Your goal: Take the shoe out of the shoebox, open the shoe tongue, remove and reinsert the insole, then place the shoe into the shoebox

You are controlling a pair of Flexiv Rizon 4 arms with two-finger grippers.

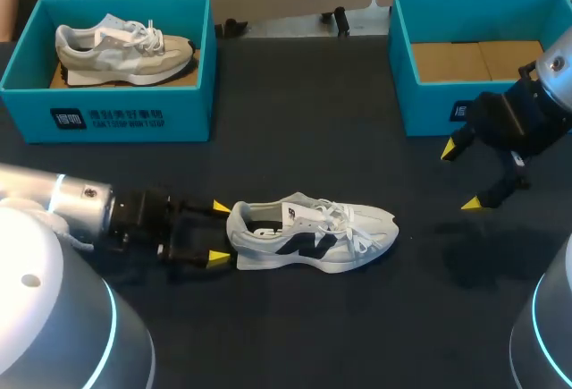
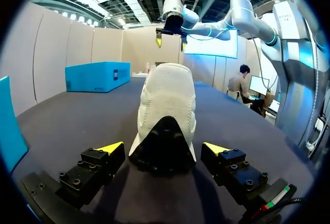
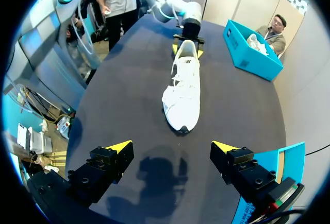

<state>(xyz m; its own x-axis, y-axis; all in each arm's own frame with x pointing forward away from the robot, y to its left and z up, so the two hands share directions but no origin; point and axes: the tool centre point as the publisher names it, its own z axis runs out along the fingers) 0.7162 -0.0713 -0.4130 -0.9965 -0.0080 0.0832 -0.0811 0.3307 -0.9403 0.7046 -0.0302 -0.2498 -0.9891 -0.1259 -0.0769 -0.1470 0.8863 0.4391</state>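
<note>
A white shoe [image 1: 313,235] with a black side logo lies on its sole mid-table, toe to the right. My left gripper [image 1: 220,231] is open at its heel, one yellow tip on each side. In the left wrist view the black heel of the shoe [image 2: 165,131] sits between the fingers of that gripper [image 2: 164,148], with a gap on both sides. My right gripper [image 1: 462,176] hangs open and empty above the table, right of the toe. From its wrist, this gripper [image 3: 172,147] looks along the shoe [image 3: 185,92] toward my left gripper [image 3: 188,41].
An empty teal shoebox [image 1: 429,107] with a cardboard floor stands at the back right, close to my right gripper. A second teal shoebox [image 1: 107,116] at the back left holds a beige shoe [image 1: 125,49]. Dark tabletop surrounds the white shoe.
</note>
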